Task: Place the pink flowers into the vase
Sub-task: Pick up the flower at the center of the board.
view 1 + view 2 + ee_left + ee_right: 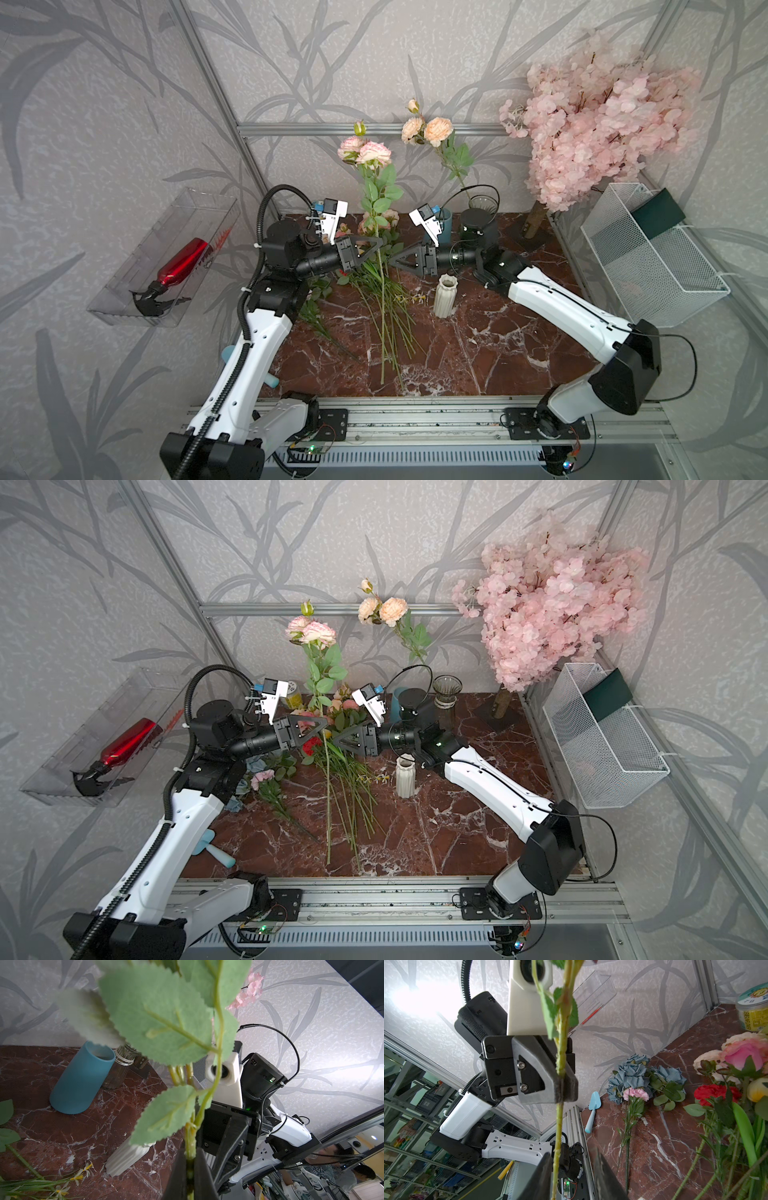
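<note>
My left gripper (376,243) is shut on the green stem of a pink flower spray (365,151), which it holds upright above the table; the wrist view shows the stem pinched between its pads (190,1159). My right gripper (392,262) faces it just below. It is open, with the same stem (557,1126) just ahead of its fingertips. More pink flowers (376,222) lie in a pile with their stems (395,320) toward the front. A white ribbed vase (445,296) stands empty to the right. A glass vase (481,203) at the back holds a peach spray (428,129).
A blue cup (445,222) stands beside the glass vase. A pale-pink blossom tree (590,120) fills the back right and a white wire basket (656,257) hangs on the right wall. The left wall has a clear bin holding a red spray bottle (183,266). Blue hydrangeas (633,1076) and a trowel (592,1109) lie at the left.
</note>
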{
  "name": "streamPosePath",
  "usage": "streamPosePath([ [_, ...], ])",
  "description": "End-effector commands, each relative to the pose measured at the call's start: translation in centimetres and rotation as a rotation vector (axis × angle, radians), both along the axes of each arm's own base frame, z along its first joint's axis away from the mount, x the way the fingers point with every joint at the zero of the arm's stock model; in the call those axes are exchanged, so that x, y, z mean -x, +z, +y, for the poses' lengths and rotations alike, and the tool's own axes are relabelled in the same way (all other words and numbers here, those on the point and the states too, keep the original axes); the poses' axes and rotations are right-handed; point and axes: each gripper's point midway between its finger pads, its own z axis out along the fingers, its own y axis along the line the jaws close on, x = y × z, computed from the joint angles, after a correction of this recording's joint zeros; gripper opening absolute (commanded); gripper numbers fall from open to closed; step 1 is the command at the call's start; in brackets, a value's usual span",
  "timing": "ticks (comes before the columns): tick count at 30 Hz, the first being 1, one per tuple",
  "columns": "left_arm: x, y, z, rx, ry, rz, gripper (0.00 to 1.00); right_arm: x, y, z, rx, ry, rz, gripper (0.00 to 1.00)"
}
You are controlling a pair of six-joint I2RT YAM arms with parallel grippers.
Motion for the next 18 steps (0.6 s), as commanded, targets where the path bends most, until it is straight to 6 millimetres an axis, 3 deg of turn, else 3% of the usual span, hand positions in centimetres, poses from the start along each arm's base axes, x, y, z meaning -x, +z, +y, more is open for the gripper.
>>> streamPosePath([
  [1, 0.9, 1.1, -0.1, 0.017, -0.029, -0.05, 0.0, 0.3, 0.9, 0.7, -0.044, 0.027, -0.012, 0.33],
  [18, 0.7, 0.8, 0.0, 0.01, -0.021, -0.046, 0.0, 0.9, 0.7, 1.9, -0.089, 0.071, 0.034, 0.29],
])
